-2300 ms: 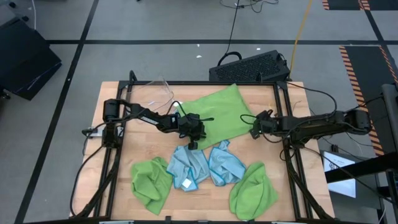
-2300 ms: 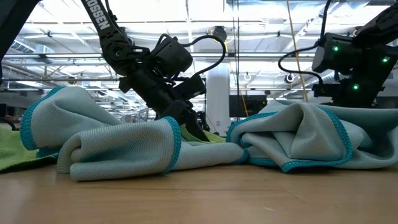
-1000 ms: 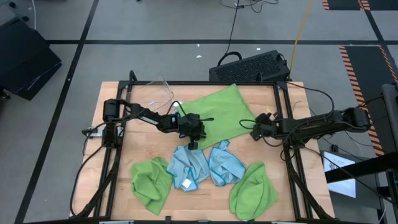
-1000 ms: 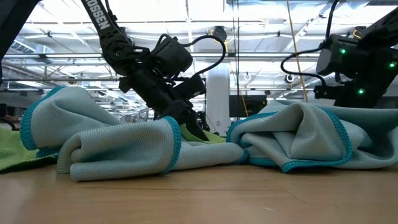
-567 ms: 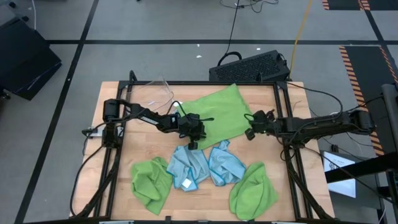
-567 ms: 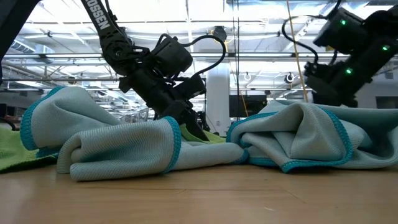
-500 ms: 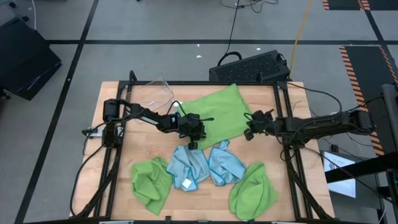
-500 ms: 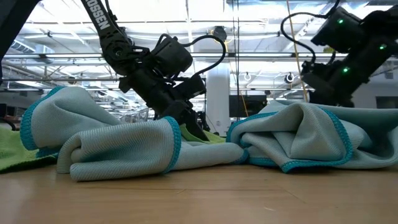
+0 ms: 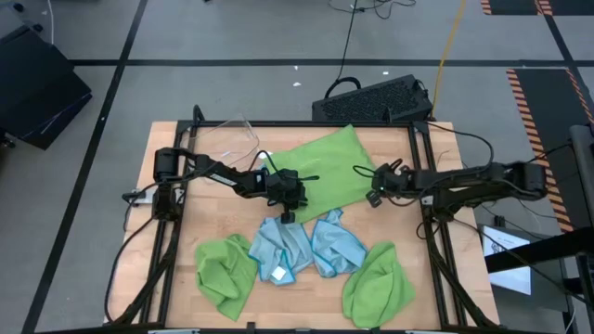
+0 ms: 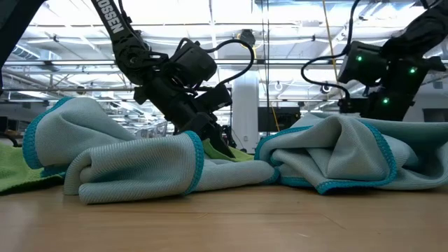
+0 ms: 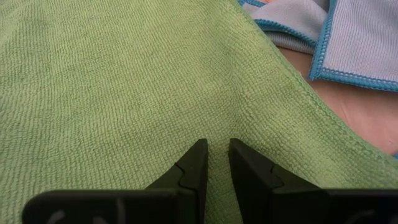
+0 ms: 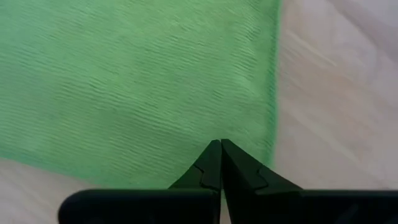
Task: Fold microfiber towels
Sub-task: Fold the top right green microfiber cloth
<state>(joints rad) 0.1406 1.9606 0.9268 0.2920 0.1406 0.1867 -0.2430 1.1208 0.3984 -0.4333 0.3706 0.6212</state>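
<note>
A lime green towel (image 9: pixel 325 167) lies spread flat on the far middle of the table. My left gripper (image 9: pixel 289 202) is down on it by its near corner, fingers closed to a narrow gap with green cloth under it (image 11: pixel 217 155). My right gripper (image 9: pixel 373 197) is shut, its tips over the same towel just inside its right edge (image 12: pixel 221 144). Two light blue towels (image 9: pixel 283 249) (image 9: pixel 334 246) lie crumpled near the front, between two bunched green ones (image 9: pixel 225 269) (image 9: pixel 379 278). In the low view the blue towels (image 10: pixel 133 164) hide both grippers' tips. My left gripper rests on the green towel a little in from its near edge (image 11: pixel 219 134), the two fingertips a little apart. The fingers slant down from the table's left. The towel lies flat on the table around them. My right gripper's shut tips stand at the towel by its right edge (image 12: pixel 273 93); whether they touch it I cannot tell.
A clear plastic bin (image 9: pixel 232 139) stands at the far left corner. A black case (image 9: pixel 376 97) lies beyond the table's far edge. Bare wood (image 9: pixel 408 223) shows to the right of the spread towel and along the table's left side.
My right gripper, part open before and now shut, has shifted a little toward the table's left, to the green towel's right edge, and its wrist has turned. The towels lie as before.
</note>
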